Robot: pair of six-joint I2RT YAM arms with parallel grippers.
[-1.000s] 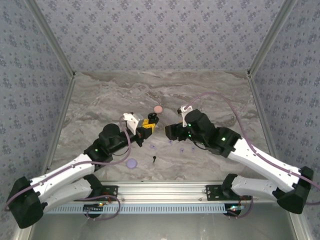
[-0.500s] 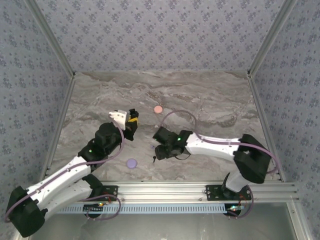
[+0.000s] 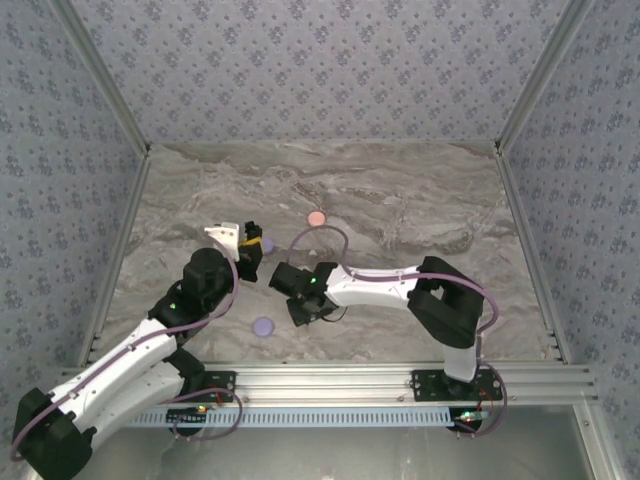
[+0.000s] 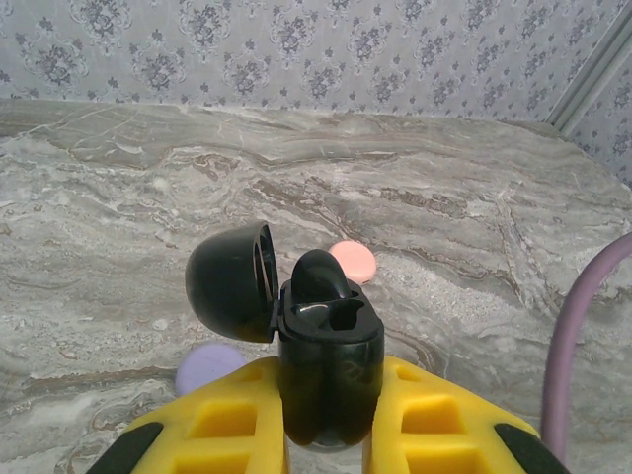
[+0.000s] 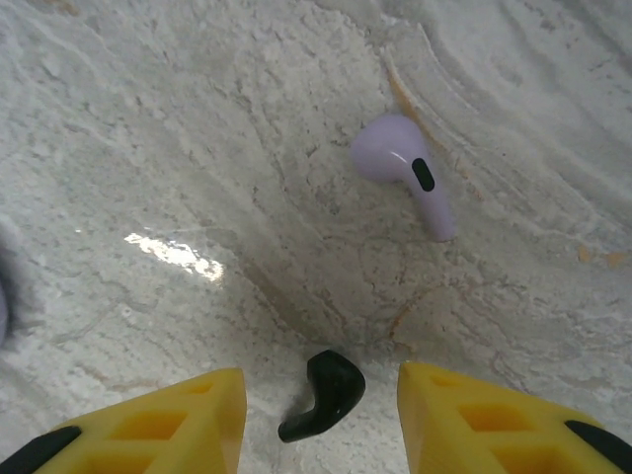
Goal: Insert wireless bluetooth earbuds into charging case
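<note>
left fingers [image 4: 434,420] clamp upright black case [image 4: 329,380] | right fingers [image 5: 188,420] apart astride flat black earbud [image 5: 323,397], stem lower-left

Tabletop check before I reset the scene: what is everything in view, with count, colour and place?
table: one, grey marble, under everything
black charging case: one, black, lid open, held off the table
black earbud: one, black, lying on the table
lavender earbud: one, lavender, on the table beyond the black earbud
pink case: one, pink, mid-table
lavender cases: two, lavender, one near the front edge, one farther back by the left gripper
left gripper: one, yellow fingers, shut on the black charging case
right gripper: one, yellow fingers, open astride the black earbud
</note>
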